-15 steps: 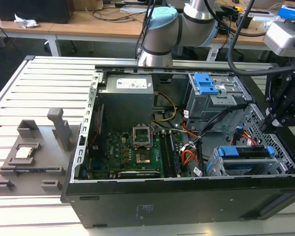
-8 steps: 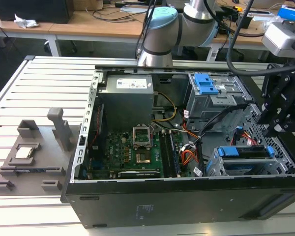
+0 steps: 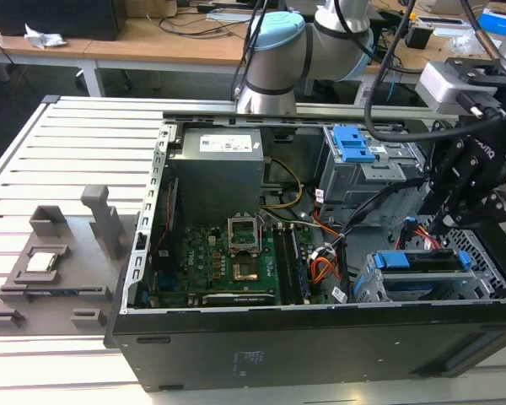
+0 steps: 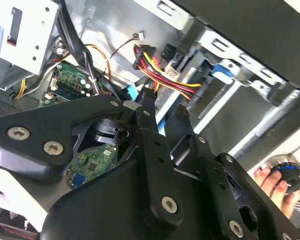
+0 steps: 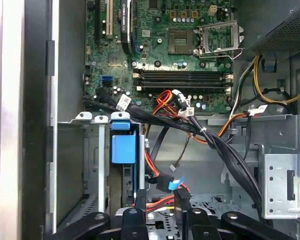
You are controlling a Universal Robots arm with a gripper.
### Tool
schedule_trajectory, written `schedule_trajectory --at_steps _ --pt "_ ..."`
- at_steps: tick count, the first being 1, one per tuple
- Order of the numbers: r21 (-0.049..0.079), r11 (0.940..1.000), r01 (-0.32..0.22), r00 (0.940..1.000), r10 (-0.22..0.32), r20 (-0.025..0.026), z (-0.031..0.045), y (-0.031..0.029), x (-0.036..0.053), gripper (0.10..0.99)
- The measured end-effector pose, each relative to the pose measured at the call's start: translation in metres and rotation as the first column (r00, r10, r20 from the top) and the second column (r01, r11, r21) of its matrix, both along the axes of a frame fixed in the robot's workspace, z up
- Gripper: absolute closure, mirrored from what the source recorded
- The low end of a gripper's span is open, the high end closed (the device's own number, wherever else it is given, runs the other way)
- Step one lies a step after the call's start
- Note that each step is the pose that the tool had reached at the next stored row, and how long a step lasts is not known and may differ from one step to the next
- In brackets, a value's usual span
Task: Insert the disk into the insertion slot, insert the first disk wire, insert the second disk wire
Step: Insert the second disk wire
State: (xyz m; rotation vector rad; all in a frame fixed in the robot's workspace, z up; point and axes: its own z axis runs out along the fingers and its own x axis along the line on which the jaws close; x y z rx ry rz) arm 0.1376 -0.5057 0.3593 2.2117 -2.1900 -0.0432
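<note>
The disk (image 3: 422, 260), clipped in its bright blue frame, lies inside the low grey insertion slot (image 3: 373, 285) at the case's corner on the exterior view's right. My black gripper (image 3: 443, 221) hangs just above the wires behind the disk. In the first wrist view the gripper (image 5: 161, 201) stands open beside the blue frame (image 5: 124, 145), and a bundle of red and yellow wires (image 5: 160, 204) runs across the gap between its fingers. A black plug with a blue tab (image 5: 175, 183) lies just beyond one fingertip. The red and yellow wires (image 4: 157, 67) hang close to the gripper (image 4: 164, 109).
A taller grey bay with a blue latch (image 3: 354, 143) stands behind the slot. Black cable bundles (image 5: 210, 140) cross between the motherboard (image 5: 180, 50) and the bays. The power supply (image 3: 215, 164) fills the back corner. A person's fingers (image 4: 270, 182) hold a round object outside the case.
</note>
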Motion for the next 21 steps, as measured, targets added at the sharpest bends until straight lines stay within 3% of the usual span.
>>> schedule_trajectory --at_steps 2,3,4,6,7,11,13,17,21 --pt "-0.017 0.9999 0.000 1.0000 0.000 0.0000 -0.0046 0.0088 -0.0039 0.725" --pt "-0.033 0.9995 0.000 1.0000 0.000 0.0000 -0.0061 0.0130 -0.0061 0.725" --pt "-0.062 0.9981 0.000 1.0000 0.000 0.0000 -0.0075 0.0162 -0.0086 0.725" --pt "-0.089 0.9960 0.000 1.0000 0.000 0.0001 -0.0077 0.0163 -0.0086 0.725" --pt "-0.110 0.9939 0.000 1.0000 0.000 0.0001 -0.0078 0.0163 -0.0087 0.725" --pt "-0.142 0.9899 0.000 1.0000 0.000 0.0001 -0.0103 0.0159 -0.0092 0.725" --pt "-0.144 0.9895 0.000 1.0000 0.000 0.0000 -0.0103 0.0141 -0.0092 0.725" --pt "-0.145 0.9894 0.000 1.0000 0.000 0.0001 -0.0104 0.0043 -0.0091 0.725" --pt "-0.145 0.9895 0.000 1.0000 0.000 0.0001 -0.0104 0.0034 -0.0092 0.725"
